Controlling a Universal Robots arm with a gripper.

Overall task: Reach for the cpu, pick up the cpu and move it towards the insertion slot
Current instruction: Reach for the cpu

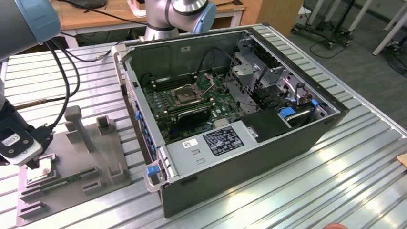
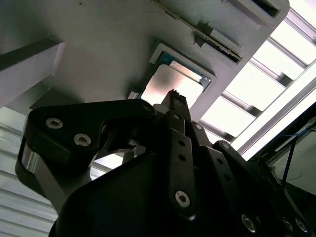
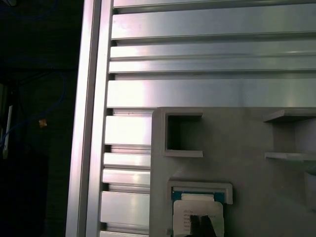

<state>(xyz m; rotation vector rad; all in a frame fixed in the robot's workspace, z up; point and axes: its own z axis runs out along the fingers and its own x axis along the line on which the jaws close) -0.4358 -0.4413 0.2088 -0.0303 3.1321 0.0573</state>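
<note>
The gripper hangs low over the left side of a grey holder that lies on the ribbed metal tabletop, at the exterior view's left. The cpu rests flat in a square recess of that holder, directly beneath the gripper. In the second wrist view the dark fingers point down at the cpu's shiny top, with the tip overlapping it. Whether they touch it, and whether they are spread or pressed together, cannot be told. In the first wrist view the cpu sits in its pale-rimmed seat with a dark tip across its lower part. A thin green memory stick lies in the holder just beside the cpu. The insertion slot is well apart from the gripper, on the green board inside an open computer case in the middle of the tabletop.
</note>
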